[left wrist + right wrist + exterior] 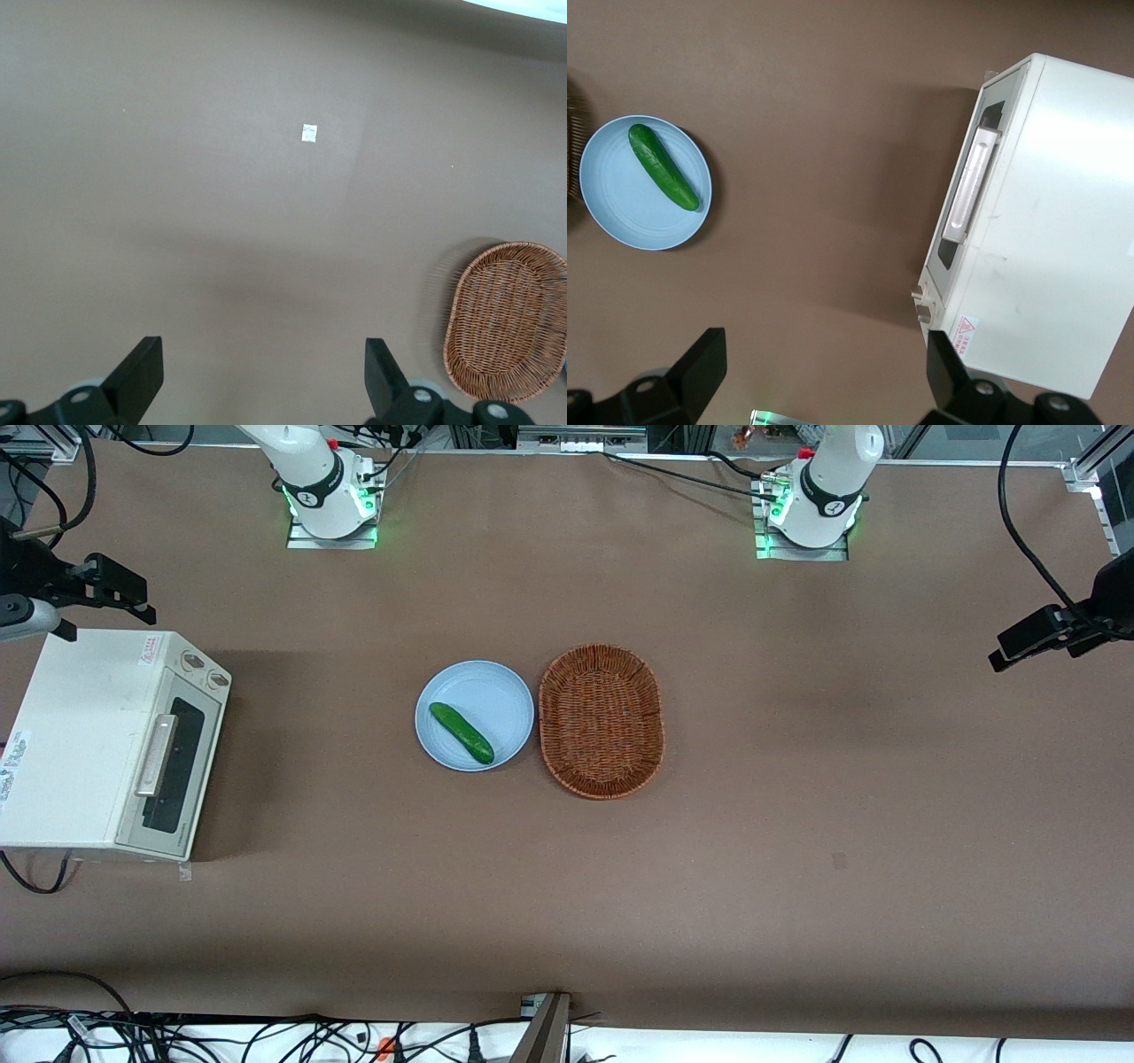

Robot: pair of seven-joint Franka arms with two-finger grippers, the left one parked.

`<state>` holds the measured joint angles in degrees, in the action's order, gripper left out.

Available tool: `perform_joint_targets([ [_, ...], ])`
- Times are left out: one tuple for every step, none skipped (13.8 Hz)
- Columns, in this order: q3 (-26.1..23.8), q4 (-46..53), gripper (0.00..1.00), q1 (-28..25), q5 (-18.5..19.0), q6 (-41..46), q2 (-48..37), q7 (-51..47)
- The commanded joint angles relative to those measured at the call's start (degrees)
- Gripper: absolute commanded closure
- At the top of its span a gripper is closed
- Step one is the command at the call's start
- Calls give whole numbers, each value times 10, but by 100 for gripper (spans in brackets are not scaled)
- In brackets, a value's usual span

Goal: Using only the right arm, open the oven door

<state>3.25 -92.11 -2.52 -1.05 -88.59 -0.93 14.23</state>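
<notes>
The cream-white toaster oven (84,735) stands at the working arm's end of the table. Its oven door (177,779), with dark glass and a long silver bar handle (156,755), is closed and faces the table's middle. My right gripper (120,589) hangs high above the table, just farther from the front camera than the oven's knob end. In the right wrist view the gripper (824,372) is open and empty, its fingers (700,363) wide apart, with the door (992,113) and handle (967,186) below it and not touched.
A light blue plate (483,691) with a green cucumber (461,732) lies mid-table, beside a brown wicker basket (602,722). Two knobs (204,669) sit on the oven's panel beside the door. Plate (629,204) and cucumber (663,166) also show in the right wrist view.
</notes>
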Motion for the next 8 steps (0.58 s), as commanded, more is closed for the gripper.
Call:
perform_joint_targets([
  [-1, 6, 0, 1, 3, 10, -1, -3],
  [0, 10, 0, 1, 4, 9, 2, -1],
  [1, 14, 0, 1, 8, 7, 3, 0],
  [1, 14, 0, 3, 8, 5, 5, -2],
  [2, 15, 0, 5, 7, 6, 12, 10],
  [2, 14, 0, 5, 6, 9, 13, -1],
  [3, 14, 0, 5, 7, 11, 13, -13],
  [3, 14, 0, 6, 8, 12, 16, -22],
])
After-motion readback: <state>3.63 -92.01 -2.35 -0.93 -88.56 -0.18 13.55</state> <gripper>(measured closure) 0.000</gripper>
